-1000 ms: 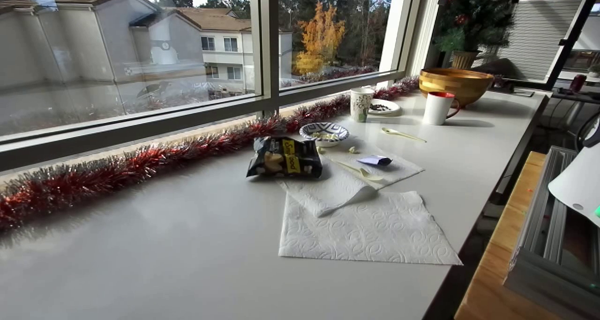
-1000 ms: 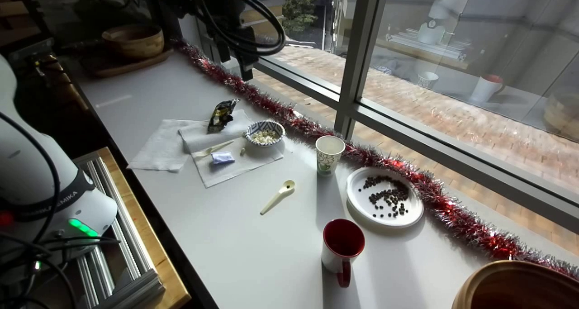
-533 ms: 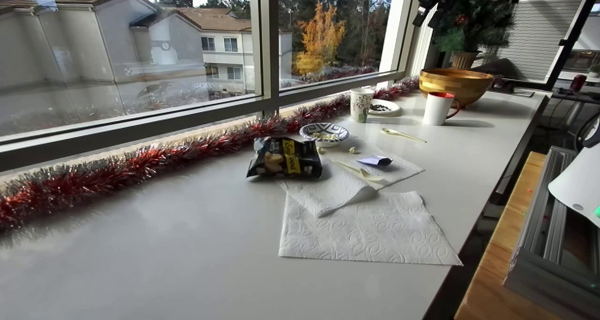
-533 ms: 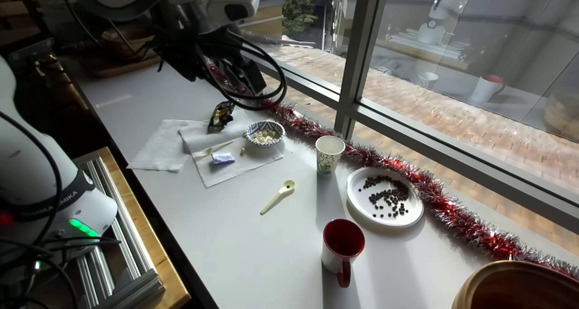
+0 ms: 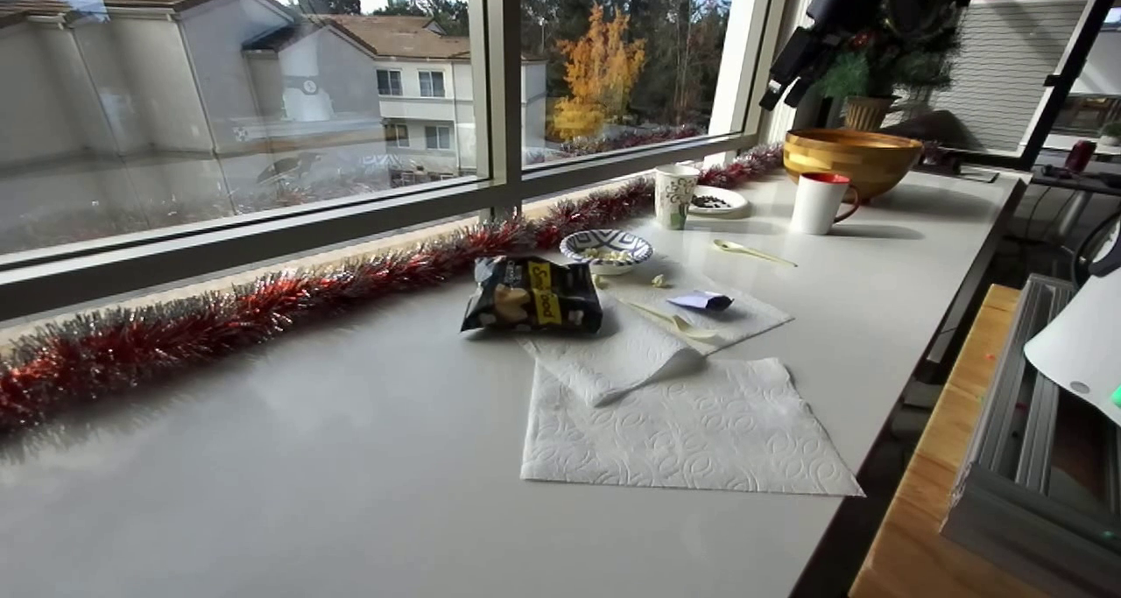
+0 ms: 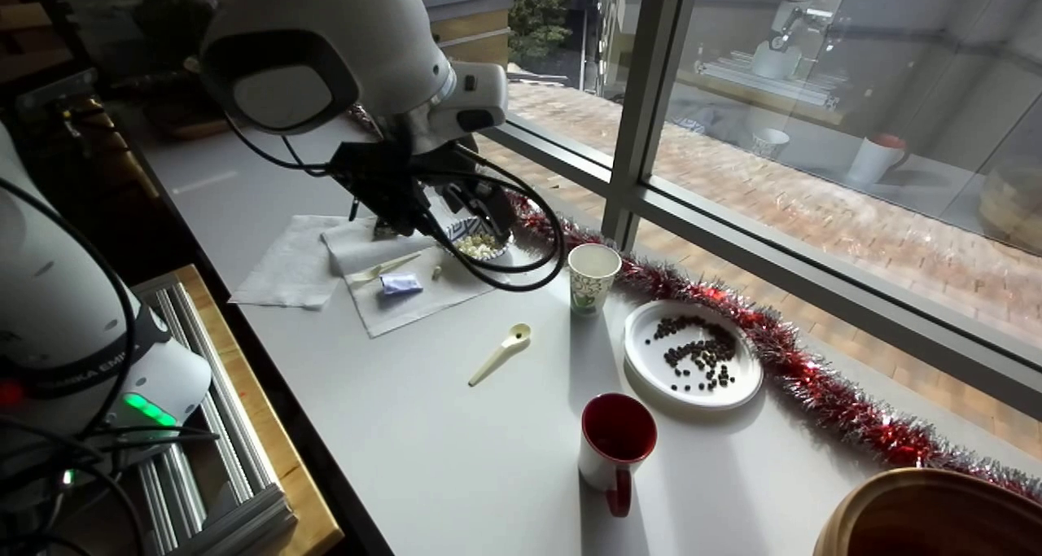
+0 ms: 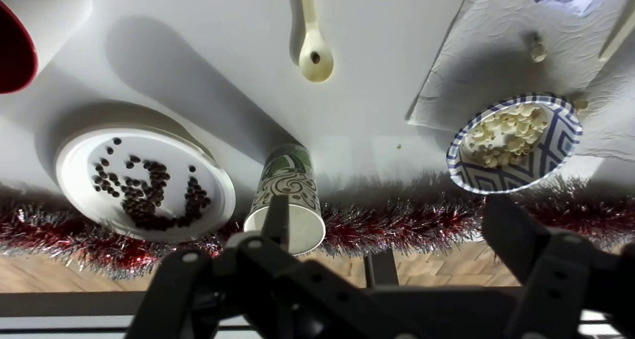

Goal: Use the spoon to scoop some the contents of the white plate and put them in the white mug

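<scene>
A pale yellow spoon (image 6: 498, 358) lies on the table with one dark bit in its bowl; it also shows in the wrist view (image 7: 311, 36) and an exterior view (image 5: 753, 252). The white plate (image 6: 649, 365) holds scattered dark bits, the contents (image 6: 702, 351); the plate also shows in the wrist view (image 7: 222, 195). The white mug (image 6: 600, 466), red inside with a red handle, stands upright; in the wrist view (image 7: 59, 11) it is cut off at the corner. My gripper (image 7: 387, 205) is open and empty, above the table by the window; it also shows in an exterior view (image 5: 779, 94).
A patterned paper cup (image 6: 593, 279) stands between gripper and plate. A patterned bowl of popcorn (image 7: 513, 143), a black snack bag (image 5: 534, 293), paper towels (image 5: 683, 432) and another spoon (image 5: 670, 320) lie nearby. Tinsel (image 6: 798, 361) lines the window. A wooden bowl (image 5: 849, 160) stands beyond the mug.
The arm has swung into view and come lower, over the popcorn bowl side, toward the paper cup. The table objects have not moved.
</scene>
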{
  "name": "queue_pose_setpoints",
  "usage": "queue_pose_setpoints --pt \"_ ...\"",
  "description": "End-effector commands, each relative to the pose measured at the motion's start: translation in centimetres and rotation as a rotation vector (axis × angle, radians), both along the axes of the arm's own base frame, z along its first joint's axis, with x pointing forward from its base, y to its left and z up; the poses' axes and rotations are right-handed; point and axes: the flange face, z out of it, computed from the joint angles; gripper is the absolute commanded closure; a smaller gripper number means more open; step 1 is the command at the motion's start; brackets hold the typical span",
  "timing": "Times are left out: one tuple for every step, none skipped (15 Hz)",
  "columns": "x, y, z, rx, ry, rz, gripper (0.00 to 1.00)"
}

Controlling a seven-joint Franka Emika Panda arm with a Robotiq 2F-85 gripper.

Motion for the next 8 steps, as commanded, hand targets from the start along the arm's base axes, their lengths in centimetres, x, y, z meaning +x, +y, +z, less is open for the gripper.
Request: queue_pose_setpoints --pt "0.9 1.1 -3.5 -0.018 0.018 0.061 0.00" --pt "1.0 1.3 -4.3 -0.026 0.024 0.071 0.00" --pt "1.0 1.5 -5.1 -0.027 0.032 0.070 0.00" --pt "0.9 1.6 -5.7 -0.024 0.038 0.066 0.00" --pt "0.7 1.5 -6.3 -0.022 0.045 0.059 0.00" --pt "0.5 1.5 -6.9 -0.023 0.053 0.054 0.00" --pt "0.1 1.2 -7.5 -0.020 0.061 0.043 0.00" --pt "-0.3 0.8 -8.0 -0.019 0.069 0.029 0.00"
